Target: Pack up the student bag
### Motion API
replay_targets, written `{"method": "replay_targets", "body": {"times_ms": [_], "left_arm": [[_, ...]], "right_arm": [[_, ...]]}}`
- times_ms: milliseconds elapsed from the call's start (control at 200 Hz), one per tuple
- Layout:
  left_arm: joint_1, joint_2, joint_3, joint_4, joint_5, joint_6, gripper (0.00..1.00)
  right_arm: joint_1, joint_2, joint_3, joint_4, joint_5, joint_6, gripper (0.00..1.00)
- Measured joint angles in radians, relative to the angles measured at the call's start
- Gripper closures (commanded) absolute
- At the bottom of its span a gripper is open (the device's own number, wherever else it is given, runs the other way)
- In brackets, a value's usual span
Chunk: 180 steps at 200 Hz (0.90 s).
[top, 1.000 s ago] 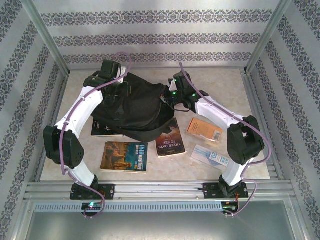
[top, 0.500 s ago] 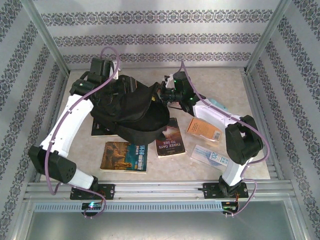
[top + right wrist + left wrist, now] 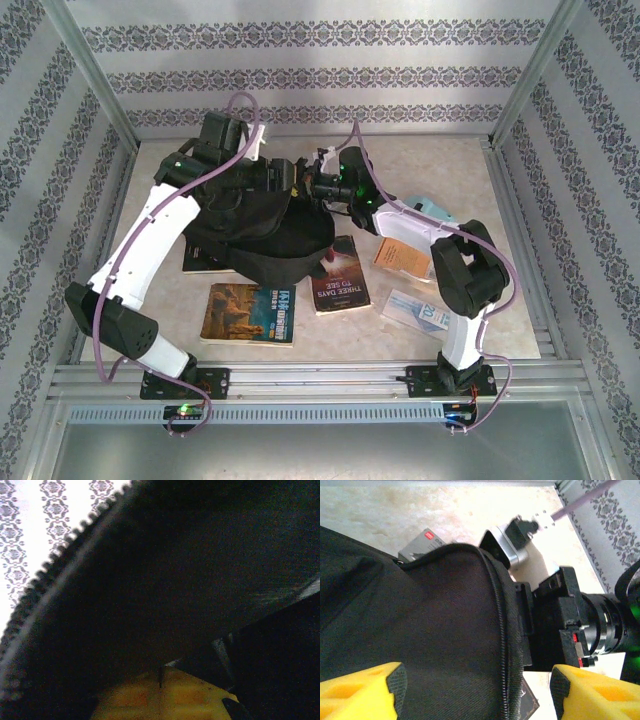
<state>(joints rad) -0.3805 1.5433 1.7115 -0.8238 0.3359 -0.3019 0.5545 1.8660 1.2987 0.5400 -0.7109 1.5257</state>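
Bag-opening step. Right fingers point(image 3: 140, 695) pinch the student bag point(image 3: 260, 225) at its rim; left fingers point(image 3: 360, 692) spread wide, empty, and should next grip the same rim, beside the right fingers.

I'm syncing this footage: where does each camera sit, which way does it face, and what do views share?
Top external: above, behind the bases, looking down over the table; both arms, student bag.
Left wrist: on the left arm, facing across the bag's zip toward the right end effector; its own yellow fingers spread.
Right wrist: on the right arm, close against bag fabric; its yellow pads closed.
Shared: all show the bag; top and left wrist show the right end effector gripping its rim.
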Motion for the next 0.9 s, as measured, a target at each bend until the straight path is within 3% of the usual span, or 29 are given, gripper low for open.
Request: {"method": "replay_targets", "body": {"times_ms": [465, 640, 759, 899], "left_arm": [[-0.006, 0.005, 0.005, -0.012, -0.029, 0.01, 0.22], [-0.006, 0.022, 0.011, -0.011, -0.005, 0.01, 0.25], [-0.007, 0.029, 0.009, -0.011, 0.01, 0.014, 0.38], [-0.013, 0.028, 0.006, -0.007, 0.004, 0.019, 0.67]], "right_arm": [[0.002, 0.0, -0.042, 0.179, -0.024, 0.031, 1.0], [0.007, 0.0, -0.043, 0.207, -0.032, 0.043, 1.0], [0.007, 0.0, -0.043, 0.213, -0.036, 0.047, 1.0], [0.006, 0.005, -0.045, 0.211, -0.039, 0.048, 1.0]]}}
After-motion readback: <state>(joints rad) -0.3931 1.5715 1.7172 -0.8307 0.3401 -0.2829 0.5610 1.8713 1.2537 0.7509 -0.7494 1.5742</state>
